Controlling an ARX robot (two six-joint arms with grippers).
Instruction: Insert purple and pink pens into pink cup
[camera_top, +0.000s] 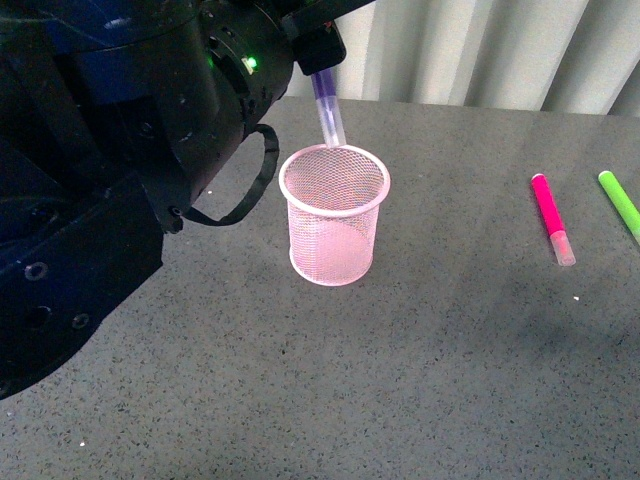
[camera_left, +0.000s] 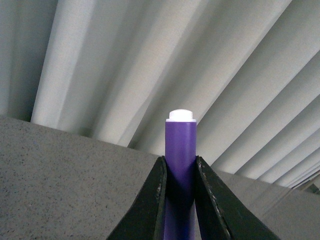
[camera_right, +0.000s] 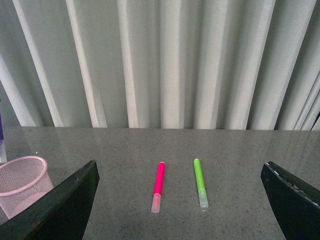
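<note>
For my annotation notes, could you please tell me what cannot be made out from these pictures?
Purple pen tip: front view, at the pink cup's far rim; inside or behind it, cannot tell.
Green pen: front view, cut off by the right edge.
Pink cup: right wrist view, cut by the frame edge.
Purple pen's lower part: left wrist view, cut off by the bottom edge.

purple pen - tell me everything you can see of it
The purple pen is a short marker with a glossy, plastic-looking purple barrel, a white plug on top and a pale translucent cap pointing down. It hangs nearly upright, clamped on both sides by the left arm's black jaws. The cap tip sits at the far rim of the pink cup; whether it touches is unclear.
</note>
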